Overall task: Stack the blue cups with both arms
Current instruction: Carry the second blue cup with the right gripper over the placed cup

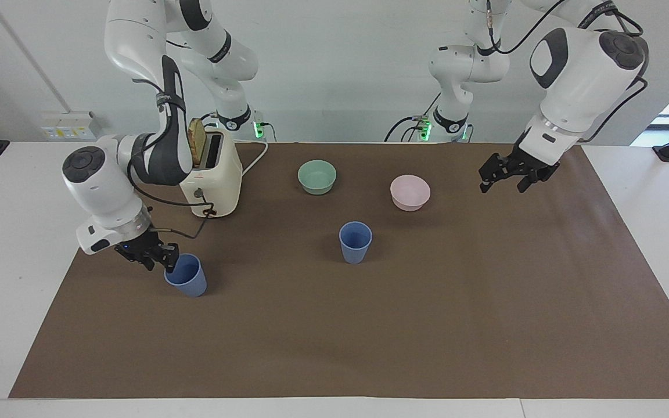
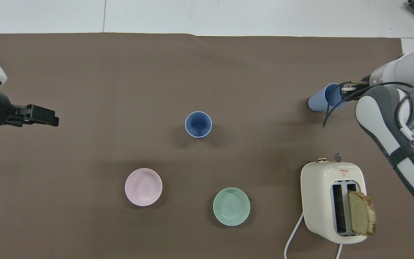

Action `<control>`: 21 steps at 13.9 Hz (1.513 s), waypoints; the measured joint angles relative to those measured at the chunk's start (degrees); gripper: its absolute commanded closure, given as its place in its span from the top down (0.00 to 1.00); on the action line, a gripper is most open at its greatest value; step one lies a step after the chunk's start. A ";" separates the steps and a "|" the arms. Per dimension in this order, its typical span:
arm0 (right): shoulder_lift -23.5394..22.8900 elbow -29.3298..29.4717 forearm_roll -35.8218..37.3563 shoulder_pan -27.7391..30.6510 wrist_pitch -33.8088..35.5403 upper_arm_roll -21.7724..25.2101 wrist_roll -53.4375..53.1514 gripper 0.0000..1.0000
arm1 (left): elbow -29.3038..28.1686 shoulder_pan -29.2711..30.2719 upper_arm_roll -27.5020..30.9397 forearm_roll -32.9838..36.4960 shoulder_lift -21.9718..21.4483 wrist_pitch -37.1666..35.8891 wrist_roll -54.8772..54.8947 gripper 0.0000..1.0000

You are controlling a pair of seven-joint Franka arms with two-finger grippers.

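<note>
Two blue cups stand upright on the brown mat. One blue cup (image 1: 355, 242) is at the middle of the mat and also shows in the overhead view (image 2: 198, 124). The other blue cup (image 1: 186, 278) is toward the right arm's end (image 2: 318, 101). My right gripper (image 1: 161, 262) is low at that cup's rim, on the side toward the right arm's end, shut on the rim (image 2: 344, 90). My left gripper (image 1: 503, 184) is open and empty, raised over the mat toward the left arm's end (image 2: 49, 120), well away from both cups.
A cream toaster (image 1: 212, 180) with a bread slice stands near the right arm's base (image 2: 331, 201). A mint-green bowl (image 1: 317, 176) (image 2: 231, 206) and a pale pink bowl (image 1: 410, 192) (image 2: 143, 187) sit nearer to the robots than the middle cup.
</note>
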State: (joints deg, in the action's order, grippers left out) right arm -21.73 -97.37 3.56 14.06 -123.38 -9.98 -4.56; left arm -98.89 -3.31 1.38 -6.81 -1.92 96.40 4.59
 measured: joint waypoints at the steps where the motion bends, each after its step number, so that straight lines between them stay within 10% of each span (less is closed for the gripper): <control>1: 0.39 0.08 0.01 -0.13 0.19 -0.09 0.00 0.00 | 0.28 0.81 0.10 1.27 -0.87 -1.33 2.27 1.00; 8: 5.77 2.77 -0.01 -2.85 6.47 -0.88 -2.24 0.00 | 9.30 0.93 -1.12 6.08 -2.97 -14.05 4.02 1.00; 21: 11.23 10.84 -0.13 -22.05 17.97 -3.23 -19.87 0.00 | 10.17 0.95 -0.61 5.36 -4.11 -14.91 2.54 1.00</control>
State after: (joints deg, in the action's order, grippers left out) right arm -10.50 -86.52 3.43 -7.99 -105.41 -13.21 -24.43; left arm -88.72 -2.36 0.77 -1.45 -6.03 81.49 7.13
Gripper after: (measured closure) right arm 0.956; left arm 0.000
